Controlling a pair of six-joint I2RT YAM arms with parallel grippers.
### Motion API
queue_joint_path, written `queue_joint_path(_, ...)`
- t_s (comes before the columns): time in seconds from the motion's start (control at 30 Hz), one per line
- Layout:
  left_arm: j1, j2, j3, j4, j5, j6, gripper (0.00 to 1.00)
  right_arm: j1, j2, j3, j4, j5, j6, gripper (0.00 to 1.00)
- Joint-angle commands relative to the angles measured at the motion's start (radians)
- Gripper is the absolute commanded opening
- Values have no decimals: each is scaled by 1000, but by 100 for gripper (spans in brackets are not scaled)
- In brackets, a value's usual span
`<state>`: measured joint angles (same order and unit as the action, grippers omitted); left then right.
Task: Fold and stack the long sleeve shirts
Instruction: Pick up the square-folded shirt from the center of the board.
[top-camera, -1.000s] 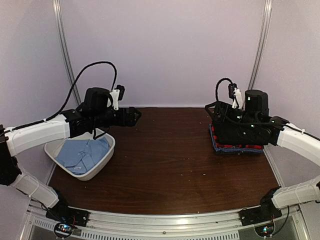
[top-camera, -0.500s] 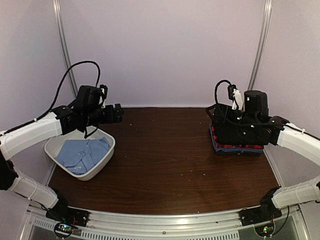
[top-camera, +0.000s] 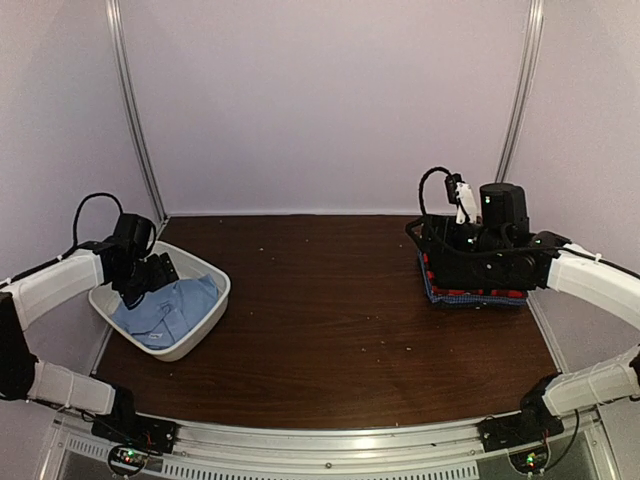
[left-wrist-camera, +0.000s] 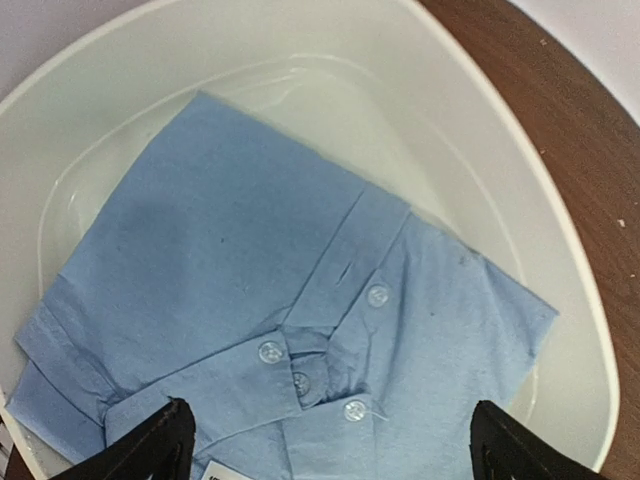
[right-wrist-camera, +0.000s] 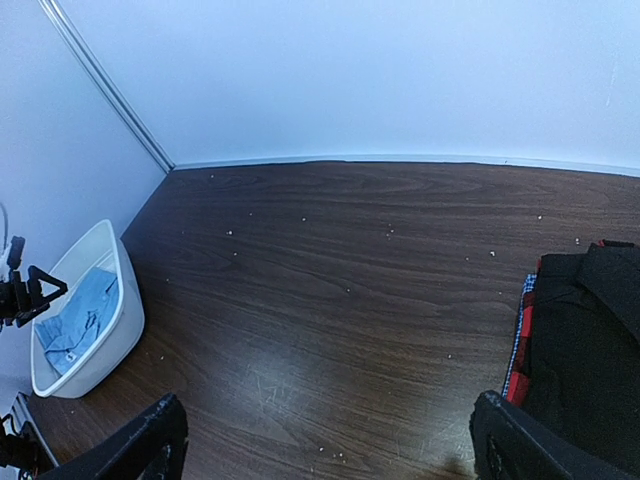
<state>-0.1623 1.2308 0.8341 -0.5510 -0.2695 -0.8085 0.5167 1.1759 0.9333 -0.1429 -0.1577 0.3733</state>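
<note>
The light blue shirt (left-wrist-camera: 250, 260) lies folded flat in the white tub (left-wrist-camera: 480, 100), covering most of its floor; your left gripper (left-wrist-camera: 330, 450) hangs just above it with its jaws spread wide and nothing between them. Judge the shirt as light, thin woven cloth; it will be soft and limp, will sag from any single pinch, and its folds will likely fall open once it leaves the tub. It is not fragile, but the tub walls are smooth and the tub may well slide or tip if you drag the cloth against them. A fair place to take hold seems to be the collar end, where the layers are thickest and the buttons cluster; a pinch of a single thin layer near the plain end would probably peel off only the top ply.

In the left wrist view the collar end points toward the gripper's side of the tub, and the plain folded end points to the tub's opposite wall; the long axis looks to run between those two ends, at a slant to the tub's sides, though the bundle is nearly square and I cannot be sure.

The stack of folded shirts (top-camera: 470, 296) sits well apart from the tub, across the dark wood table (top-camera: 330, 300); your right gripper (right-wrist-camera: 330, 440) hovers above that stack, jaws wide, holding nothing.
</note>
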Motion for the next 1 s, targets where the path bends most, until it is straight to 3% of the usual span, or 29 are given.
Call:
queue_joint_path(0.0, 60, 89, -41, 49, 103, -13, 98, 2, 1, 19, 43, -20, -6, 100)
queue_joint_path(0.23, 74, 239, -70, 139, 148, -18, 93, 2, -14, -7, 54, -17, 1, 100)
queue_joint_path(0.37, 74, 314, -78, 161, 138, -24, 83, 2, -21, -10, 50, -10, -2, 100)
queue_joint_path(0.47, 73, 341, -89, 175, 121, -37, 66, 1, -28, -16, 53, -5, -1, 100)
queue_joint_path(0.77, 72, 259, -54, 146, 90, -2, 0, 2, -32, -16, 53, -10, 3, 100)
queue_joint_path(0.97, 53, 105, 30, 95, 82, 61, 0, 2, -22, -4, 56, -15, 0, 100)
